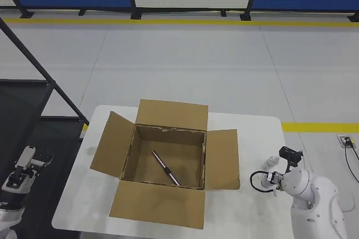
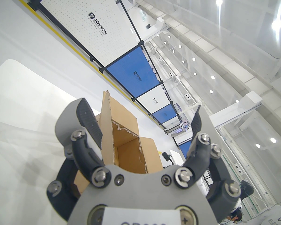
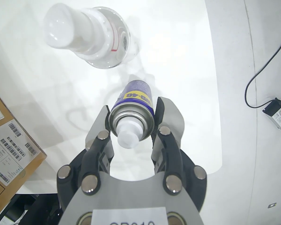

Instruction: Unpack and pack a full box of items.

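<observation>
right gripper (image 3: 133,108) clamps spray can (image 3: 134,99) near its top, upright beside clear bottle (image 3: 93,40), right of box (image 1: 172,112) | left gripper (image 2: 140,108) spread wide | tip: likely best kept vertical, clear of bottle

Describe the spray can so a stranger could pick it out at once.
Find the open cardboard box on the white table, then the bare spot beside its labelled flap. There, the spray can is the blue-and-yellow one between the fingers of the right gripper, unlike the clear white-capped bottle nearby.

Thin stick (image 1: 166,168) in box (image 1: 161,206) too small to identify, spray can (image 3: 134,104) base hidden
</observation>
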You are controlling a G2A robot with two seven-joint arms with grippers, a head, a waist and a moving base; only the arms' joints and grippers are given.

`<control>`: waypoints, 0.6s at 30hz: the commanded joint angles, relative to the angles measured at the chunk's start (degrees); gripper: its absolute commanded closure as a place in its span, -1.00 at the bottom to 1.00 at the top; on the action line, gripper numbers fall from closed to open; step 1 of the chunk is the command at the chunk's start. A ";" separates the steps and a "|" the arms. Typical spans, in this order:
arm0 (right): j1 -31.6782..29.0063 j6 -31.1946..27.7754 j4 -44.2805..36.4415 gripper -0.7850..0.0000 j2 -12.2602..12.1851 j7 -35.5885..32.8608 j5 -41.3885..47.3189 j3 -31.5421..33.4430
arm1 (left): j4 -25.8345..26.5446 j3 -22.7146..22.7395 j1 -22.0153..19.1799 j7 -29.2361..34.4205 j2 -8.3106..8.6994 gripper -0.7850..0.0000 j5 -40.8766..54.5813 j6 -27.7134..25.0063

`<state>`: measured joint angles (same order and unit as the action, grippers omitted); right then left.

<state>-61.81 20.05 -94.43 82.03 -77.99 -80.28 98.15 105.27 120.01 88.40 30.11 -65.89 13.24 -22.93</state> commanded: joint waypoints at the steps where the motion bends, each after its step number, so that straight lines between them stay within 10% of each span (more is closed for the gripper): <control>1: -0.98 0.81 -1.89 1.00 0.03 0.67 0.23 -0.21 | 0.00 0.00 0.00 0.00 0.00 -1.00 0.00 0.00; 12: -15.53 4.75 -32.12 1.00 0.62 9.67 4.19 -2.36 | 0.00 0.00 0.00 0.00 0.00 -1.00 0.00 0.00; 18: -15.48 1.31 -40.22 1.00 0.92 18.30 -5.74 -17.96 | 0.00 0.00 0.00 0.00 0.00 -1.00 0.00 0.00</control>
<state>-78.49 21.93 -135.21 82.87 -61.15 -83.08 84.35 105.27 120.01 88.40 30.11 -65.89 13.24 -22.93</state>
